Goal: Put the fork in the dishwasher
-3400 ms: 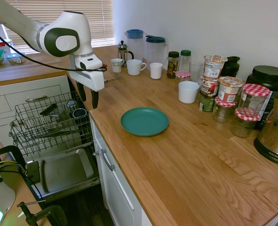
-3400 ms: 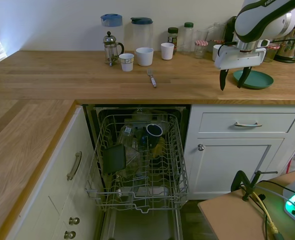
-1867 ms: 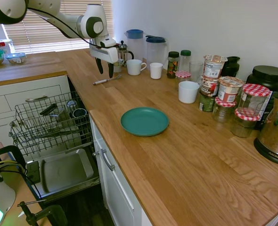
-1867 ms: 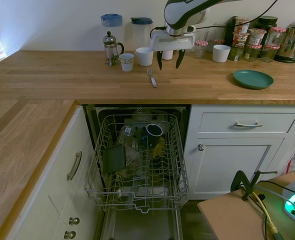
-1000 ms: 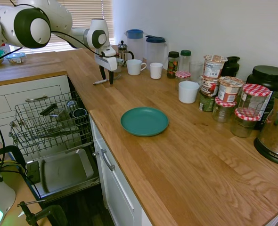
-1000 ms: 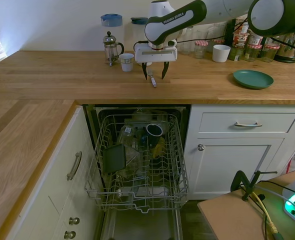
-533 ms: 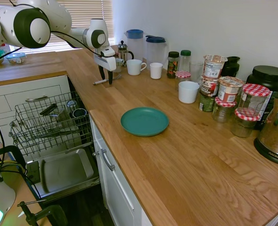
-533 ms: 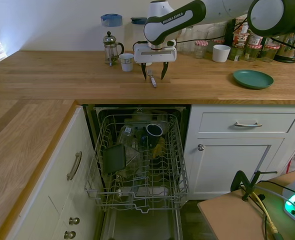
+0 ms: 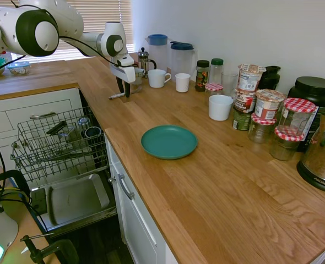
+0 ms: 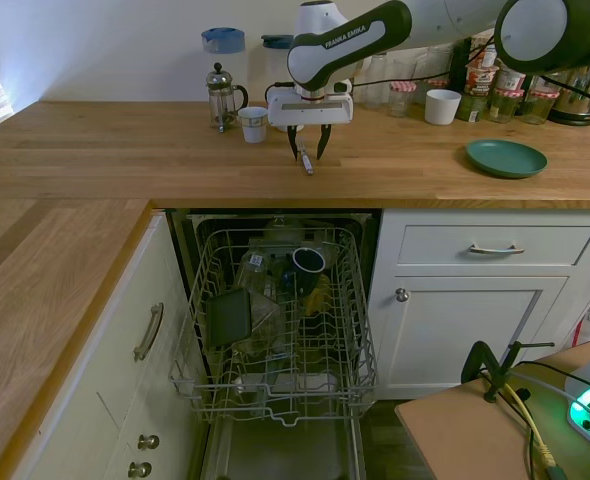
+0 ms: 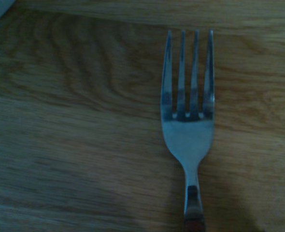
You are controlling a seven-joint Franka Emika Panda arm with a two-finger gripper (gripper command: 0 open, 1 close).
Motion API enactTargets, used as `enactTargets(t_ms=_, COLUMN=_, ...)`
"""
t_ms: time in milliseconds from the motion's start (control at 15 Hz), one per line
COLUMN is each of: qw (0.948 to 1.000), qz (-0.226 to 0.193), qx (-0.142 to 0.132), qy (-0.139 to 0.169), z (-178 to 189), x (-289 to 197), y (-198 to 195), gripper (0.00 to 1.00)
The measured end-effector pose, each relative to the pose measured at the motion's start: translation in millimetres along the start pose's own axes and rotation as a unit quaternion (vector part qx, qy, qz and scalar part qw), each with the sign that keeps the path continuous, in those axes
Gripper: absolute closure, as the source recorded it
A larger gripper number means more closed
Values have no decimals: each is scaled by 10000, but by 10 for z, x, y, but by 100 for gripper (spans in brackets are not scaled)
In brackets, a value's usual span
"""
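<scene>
Dishwasher (image 10: 275, 330) open at lower centre of second exterior view: wire rack pulled out, holding a dark mug (image 10: 308, 262) mouth-up near rack centre, a dark flat square item (image 10: 229, 317) at rack left, and some clear pieces not identifiable. Same rack at left edge of first exterior view, door (image 9: 74, 201) dropped flat below it.

On the table (image 9: 217, 187), upper centre of first exterior view: two tall jugs with blue lids (image 9: 157, 49), a small cafetière (image 9: 144, 59), white mugs (image 9: 157, 78). At right: cluster of jars with red-checked lids (image 9: 294, 118), contents not readable. Green plate (image 9: 169, 142) at frame centre, bare.

Fork (image 10: 302, 156) flat on the table, upper centre of second exterior view, just in front of the white mugs, well above and behind the dishwasher rack. In wrist view, fork (image 11: 188, 121) lies on wood grain, four tines and the neck visible, handle running off the bottom edge.

Pincer (image 10: 308, 152) pointing straight down over the fork, fingers (image 10: 322, 143) either side of the handle, tips at or just above the table surface. Fingers parted widely; contact with the fork not resolvable. Nothing lifted.

Versus half a second ago: finger gap narrower, pincer position over the fork about the same; fork unmoved on the table.
</scene>
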State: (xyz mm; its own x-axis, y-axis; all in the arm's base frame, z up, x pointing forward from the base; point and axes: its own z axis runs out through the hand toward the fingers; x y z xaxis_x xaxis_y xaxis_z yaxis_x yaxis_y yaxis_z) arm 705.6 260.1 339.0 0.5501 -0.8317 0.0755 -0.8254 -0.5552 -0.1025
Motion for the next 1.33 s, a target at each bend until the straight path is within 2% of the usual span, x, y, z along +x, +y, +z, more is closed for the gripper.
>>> enactTargets(t_ms=333, qw=10000, qz=48, qx=49, qy=21, z=7, x=60, y=7, gripper=100)
enactTargets(t_ms=733, qw=9996, qz=122, qx=244, qy=76, z=-39, x=164, y=5, gripper=100)
enactTargets(t_ms=1000, qw=9984, qz=247, qx=476, qy=183, z=-398, x=320, y=209, gripper=100)
enactTargets(t_ms=1200, qw=9985, qz=250, qx=450, qy=182, z=-716, x=192, y=493, gripper=100)
enactTargets(t_ms=1333, qw=9989, qz=195, qx=400, qy=133, z=-871, x=-77, y=684, gripper=100)
